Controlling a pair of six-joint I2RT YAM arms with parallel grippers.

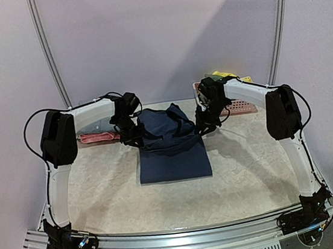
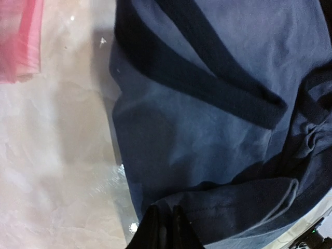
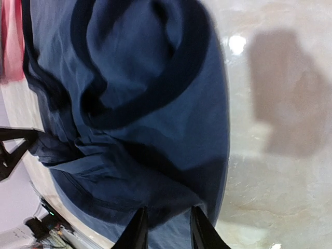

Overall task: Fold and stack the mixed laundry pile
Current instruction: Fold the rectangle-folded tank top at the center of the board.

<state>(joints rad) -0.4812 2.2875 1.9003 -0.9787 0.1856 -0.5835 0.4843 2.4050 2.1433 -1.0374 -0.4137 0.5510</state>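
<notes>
Navy top (image 1: 173, 154) lies at the middle of the pale table (image 1: 251, 169), its near half spread flat in a neat rectangle and its far half bunched in loose folds. We see the two arms reaching in from either side, one to each side edge of the garment, about midway along. The left gripper (image 1: 135, 140) sits low at the top's left edge. In the left wrist view its fingers (image 2: 151, 228) stand nearly together over the stitched hem, with only a slim gap between them, and we cannot tell whether any cloth is pinched there. The right gripper (image 1: 203, 126) meets the right edge. In the right wrist view its fingers (image 3: 139, 228) stand clearly apart, with the hem lying between and beyond them and nothing clamped. A folded pink cloth (image 1: 98, 136) rests on the table just behind the left arm, close beside the navy top but not touching it. At the far right, behind the right arm, stands a pink slatted basket (image 1: 242, 106), with a yellow piece (image 1: 224, 75) showing just above the arm.
</notes>
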